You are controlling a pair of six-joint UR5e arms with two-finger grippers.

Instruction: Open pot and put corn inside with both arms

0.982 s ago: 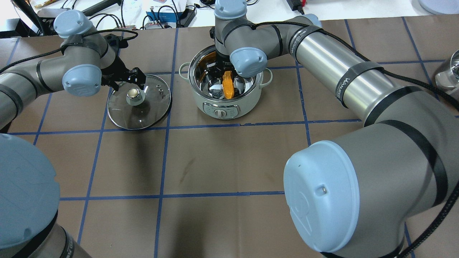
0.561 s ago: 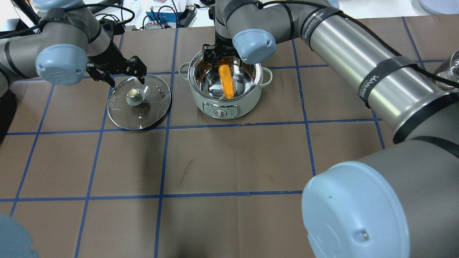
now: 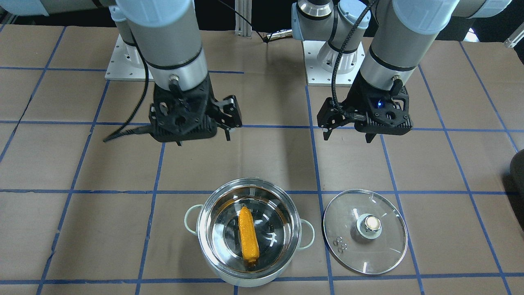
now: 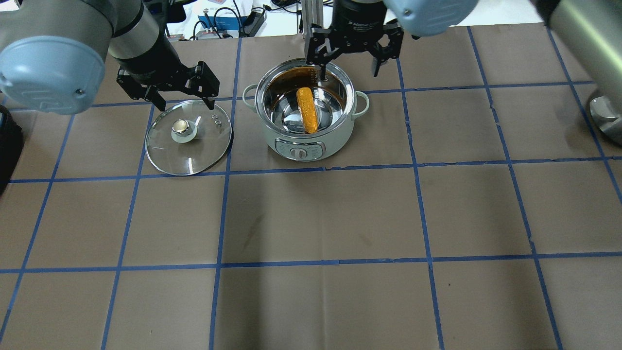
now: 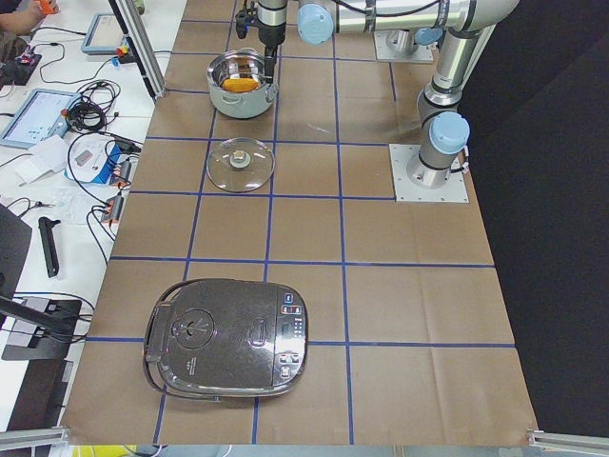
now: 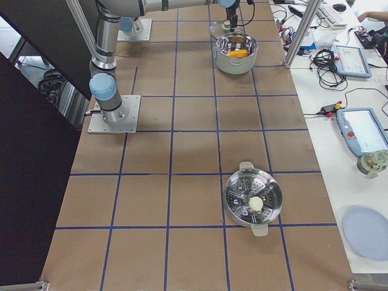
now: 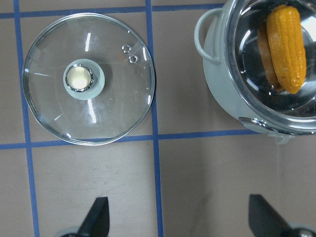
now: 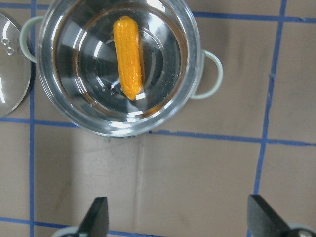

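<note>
The steel pot [image 4: 276, 137] stands open on the table, also in the front view [image 3: 203, 229]. The yellow-orange corn [image 4: 307, 109] lies flat on its bottom and also shows in the front view [image 3: 248, 239] and the right wrist view [image 8: 128, 54]. The glass lid [image 4: 192, 148] lies flat on the table beside the pot, knob up; it also shows in the left wrist view [image 7: 113, 98]. My right gripper [image 4: 350, 74] is open and empty, raised above the pot's far rim. My left gripper [image 4: 186, 104] is open and empty, raised above the lid's far edge.
A black rice cooker [image 5: 228, 338] sits at the table's left end. A steel steamer pot [image 6: 253, 200] sits toward the right end, with a pale plate [image 6: 367, 230] beyond it. Cables and devices line the bench behind the far edge [image 4: 228, 19].
The right gripper has let go of the corn, which now lies in the pot, and has risen out of it. The left gripper has risen away from the lid.
</note>
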